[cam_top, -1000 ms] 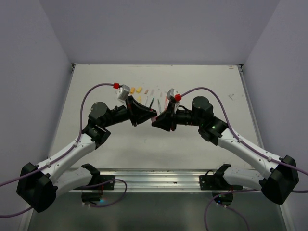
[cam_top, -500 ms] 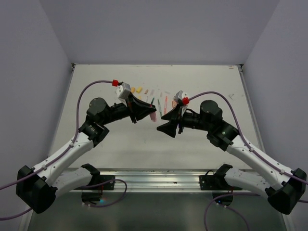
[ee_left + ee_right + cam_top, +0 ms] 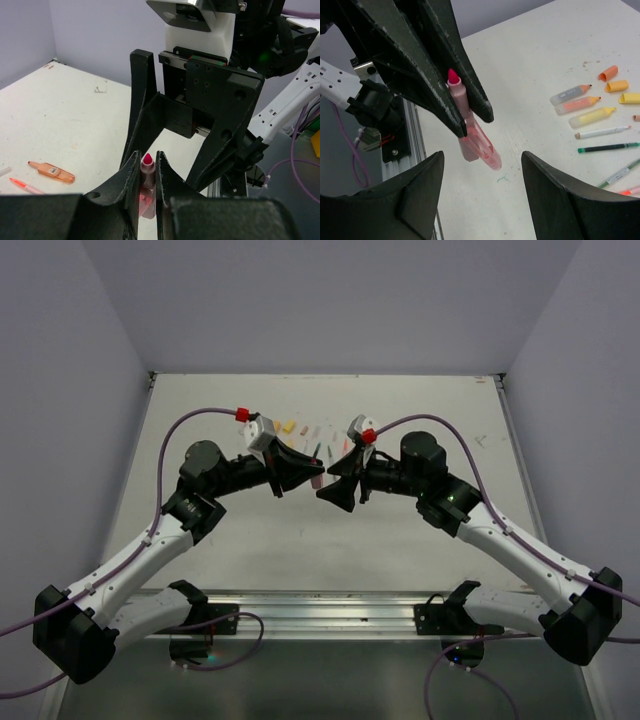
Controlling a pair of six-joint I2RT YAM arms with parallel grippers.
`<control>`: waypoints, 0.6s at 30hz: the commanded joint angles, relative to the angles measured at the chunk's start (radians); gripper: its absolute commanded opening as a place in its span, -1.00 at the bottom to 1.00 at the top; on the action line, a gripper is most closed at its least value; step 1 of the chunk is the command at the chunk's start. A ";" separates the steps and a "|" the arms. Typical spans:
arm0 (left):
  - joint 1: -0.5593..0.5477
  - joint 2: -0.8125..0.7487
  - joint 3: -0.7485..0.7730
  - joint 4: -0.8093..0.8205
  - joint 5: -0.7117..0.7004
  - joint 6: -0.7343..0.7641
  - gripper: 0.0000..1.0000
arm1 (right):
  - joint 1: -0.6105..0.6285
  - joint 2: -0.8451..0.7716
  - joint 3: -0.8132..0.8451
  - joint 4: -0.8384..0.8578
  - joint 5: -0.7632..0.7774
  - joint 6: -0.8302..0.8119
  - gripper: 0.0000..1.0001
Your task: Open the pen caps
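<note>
My left gripper (image 3: 148, 155) is shut on an uncapped pink highlighter (image 3: 147, 174) and holds it above the table with its red tip pointing up. The top view shows this gripper (image 3: 308, 478) at mid-table. In the right wrist view the pink highlighter (image 3: 479, 141) hangs between the left fingers (image 3: 470, 85). My right gripper (image 3: 482, 172) is open and empty, facing the highlighter a short way off; in the top view it (image 3: 336, 492) is just right of the left one. Loose orange caps (image 3: 609, 73) and a yellow cap (image 3: 630, 98) lie beyond.
A row of pens lies on the far table (image 3: 322, 432): an orange highlighter (image 3: 577, 104), a yellow highlighter (image 3: 592, 117), a white pen (image 3: 600, 132), a green pen (image 3: 607, 147). The left wrist view shows an orange highlighter (image 3: 51, 171). A metal rail (image 3: 320, 605) runs along the near edge.
My right gripper was against the left one, pulled away to the right, and has now come back close to it. The left gripper still holds the pink highlighter.
</note>
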 commanded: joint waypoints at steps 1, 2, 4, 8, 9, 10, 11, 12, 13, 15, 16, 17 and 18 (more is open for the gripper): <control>-0.007 -0.012 0.047 0.009 0.031 0.036 -1.00 | 0.001 0.027 0.077 0.044 -0.013 -0.044 0.35; -0.005 -0.012 0.048 0.010 0.032 0.036 -1.00 | 0.001 0.035 0.083 0.044 -0.017 -0.052 0.35; -0.007 -0.007 0.047 0.017 0.034 0.033 -1.00 | 0.001 0.052 0.094 0.049 -0.042 -0.053 0.31; -0.007 -0.001 0.052 0.027 0.035 0.028 -1.00 | 0.001 0.078 0.105 0.049 -0.067 -0.050 0.18; -0.007 0.000 0.052 0.030 0.034 0.028 -1.00 | 0.001 0.081 0.105 0.047 -0.070 -0.050 0.14; -0.005 0.000 0.052 0.032 0.032 0.028 -1.00 | 0.001 0.085 0.102 0.046 -0.076 -0.049 0.11; -0.007 0.002 0.052 0.032 0.031 0.028 -1.00 | 0.001 0.087 0.099 0.049 -0.077 -0.046 0.07; -0.007 0.003 0.050 0.037 0.029 0.028 -1.00 | 0.001 0.088 0.095 0.050 -0.079 -0.043 0.04; -0.005 0.006 0.052 0.037 0.029 0.028 -1.00 | 0.001 0.088 0.094 0.054 -0.080 -0.041 0.00; -0.007 0.009 0.052 0.038 0.029 0.028 -1.00 | 0.001 0.087 0.088 0.054 -0.082 -0.038 -0.20; -0.007 0.009 0.052 0.040 0.029 0.028 -1.00 | 0.001 0.084 0.086 0.054 -0.079 -0.038 -0.30; -0.007 0.012 0.050 0.037 0.022 0.030 -0.97 | 0.001 0.081 0.082 0.054 -0.074 -0.038 -0.42; -0.007 0.014 0.050 0.026 0.018 0.034 -0.92 | 0.001 0.079 0.079 0.054 -0.068 -0.035 -0.51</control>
